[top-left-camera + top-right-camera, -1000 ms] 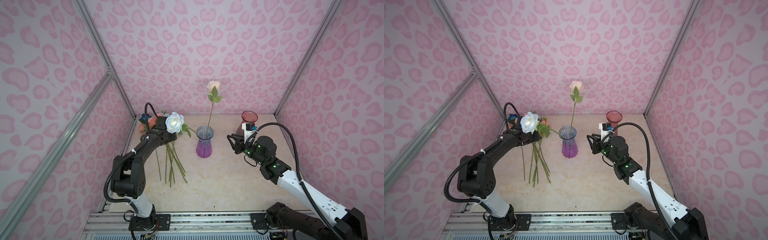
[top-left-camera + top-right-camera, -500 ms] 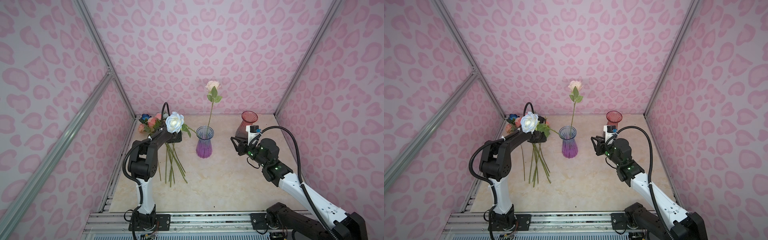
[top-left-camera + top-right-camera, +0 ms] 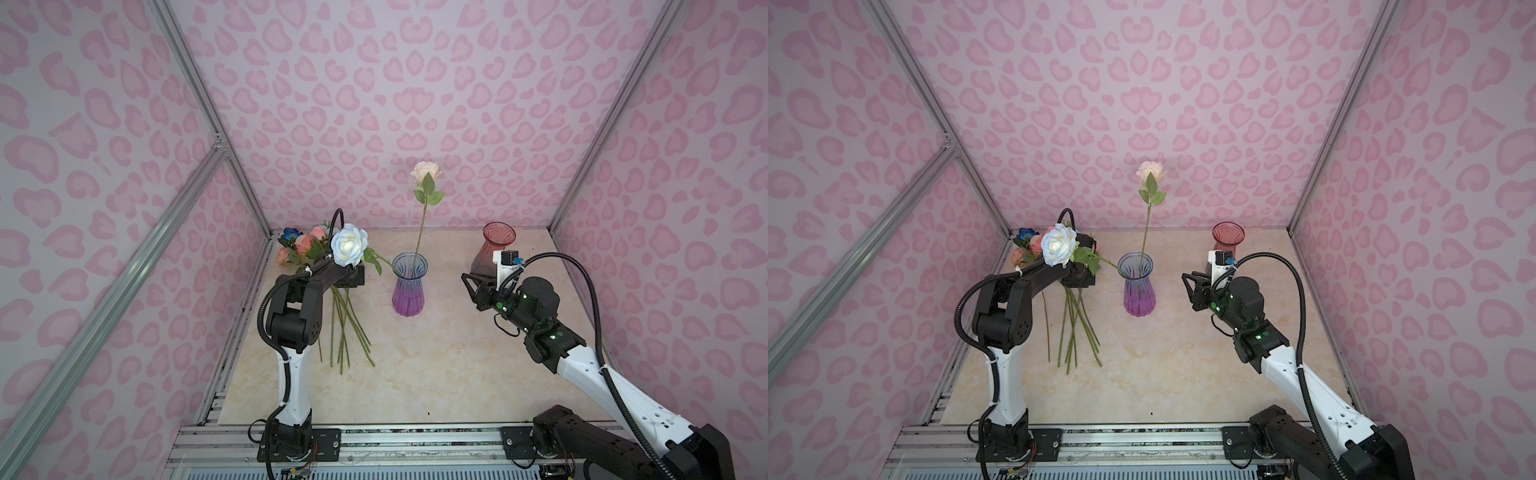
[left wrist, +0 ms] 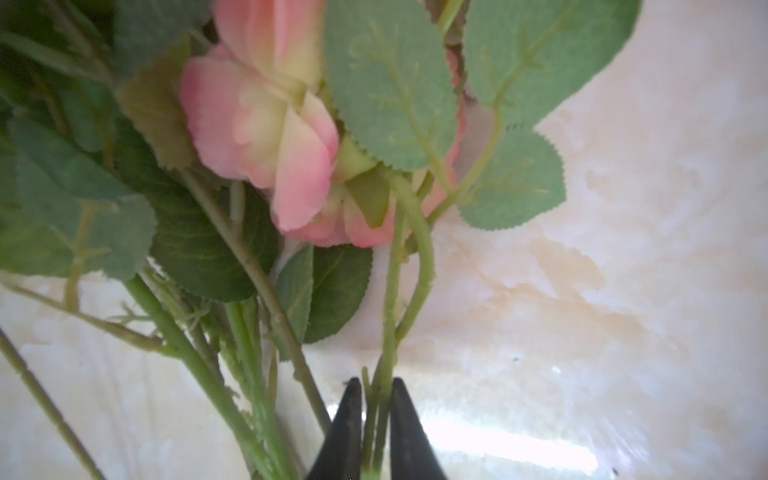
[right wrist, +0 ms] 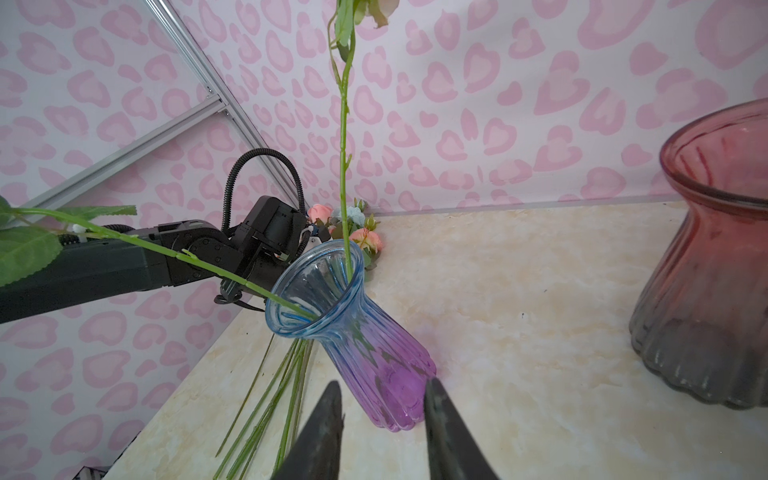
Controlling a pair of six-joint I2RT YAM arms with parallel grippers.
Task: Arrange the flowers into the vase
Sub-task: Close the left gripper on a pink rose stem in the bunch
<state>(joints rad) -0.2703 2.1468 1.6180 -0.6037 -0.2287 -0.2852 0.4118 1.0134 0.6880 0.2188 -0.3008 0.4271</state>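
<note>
- Closing on a thin green stem (image 4: 388, 316), the left gripper (image 4: 376, 415) is nearly shut, its jaws on either side of it low down, clear of the leaves; the stem seems to lead to the pink rose (image 4: 266, 137) directly ahead of the fingertips.
- Lying on the table (image 3: 436, 365) around and beneath that gripper, the remaining flowers (image 3: 345, 328) form a loose bunch, heads beyond it and stem ends trailing behind, so one stem probably has to be separated before lifting.
- Standing well ahead of the right gripper (image 5: 383, 382), the vase (image 3: 408, 291) already holds two flowers: a cream rose (image 3: 426, 171) upright, and a white-blue rose (image 3: 350, 245) leaning over the rim, its head above the left arm.
- Facing the vase, the right gripper hangs with jaws parted and grasping nothing, apparently placed to steady the vase or take a stem.
- Standing just beside the right gripper, a red vase (image 5: 715, 270) is empty as far as can be seen.
</note>
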